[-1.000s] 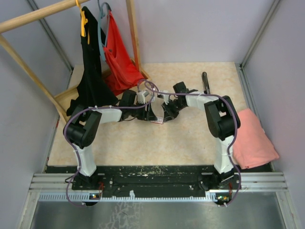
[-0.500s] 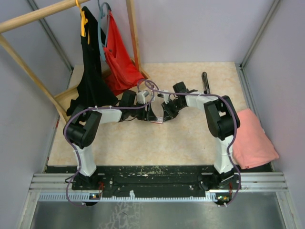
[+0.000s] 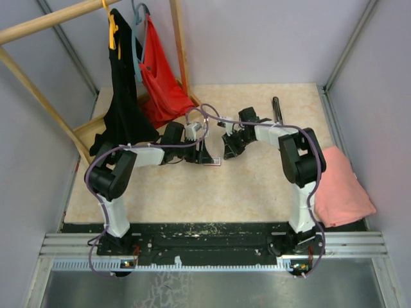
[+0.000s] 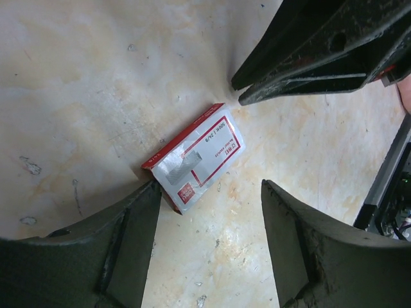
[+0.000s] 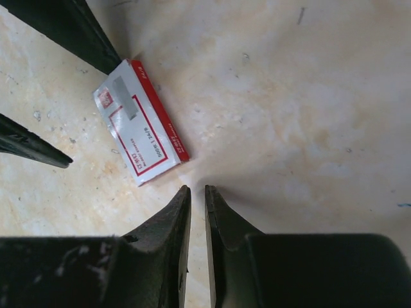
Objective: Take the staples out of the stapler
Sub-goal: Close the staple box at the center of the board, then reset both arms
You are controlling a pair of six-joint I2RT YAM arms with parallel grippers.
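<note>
Change: the right gripper has been drawing back from the red-and-white box. In the top view it is now sitting up and to the right of the box, where a second ago it was crowding in against the left gripper. The left jaws have been parting wider.
Left jaws: standing open and gripping nothing, with the box lying just ahead of the gap between them. One finger is sitting just beside a corner of the box — whether it is touching, I cannot tell.
Right jaws: standing nearly closed, only a thin slit showing between them and nothing in it. Their tips are pointing at the box from just beside another of its corners.
Box: lying flat on the surface, printed side up, between the two grippers.
Stapler: lying on the surface well apart from the box — beyond it and to the right in the top view, with neither gripper touching it.
Pink cloth: lying well to the right of the box, at the surface's right edge.
</note>
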